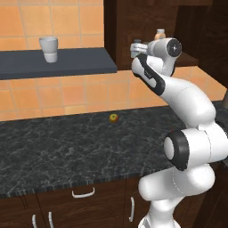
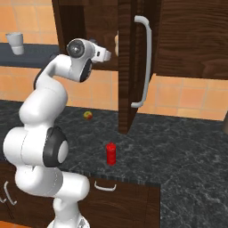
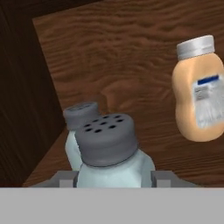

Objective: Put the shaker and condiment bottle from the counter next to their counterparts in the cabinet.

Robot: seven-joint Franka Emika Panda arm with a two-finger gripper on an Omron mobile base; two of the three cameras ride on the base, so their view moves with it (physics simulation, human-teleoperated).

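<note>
In the hand view my gripper (image 3: 114, 177) is shut on the pale blue-grey shaker (image 3: 110, 148), its dark perforated cap close to the camera. The matching shaker (image 3: 78, 120) stands right behind it on the wood shelf board (image 3: 144, 65) of the dark brown cabinet (image 1: 120, 26). The tan-orange bottle (image 3: 199, 94) with a white cap is to the right; its top (image 1: 160, 34) shows above my arm. My gripper (image 1: 135, 48) reaches into the cabinet at shelf height. The red condiment bottle (image 2: 111, 153) stands upright on the black counter (image 2: 178, 147) near the front edge.
The cabinet door (image 2: 129, 67) hangs open with a long silver handle (image 2: 144, 62), just right of my hand. A white cup (image 1: 49, 49) sits on the grey-blue wall shelf (image 1: 67, 64). A small round fruit (image 1: 114, 117) lies on the counter near the wall.
</note>
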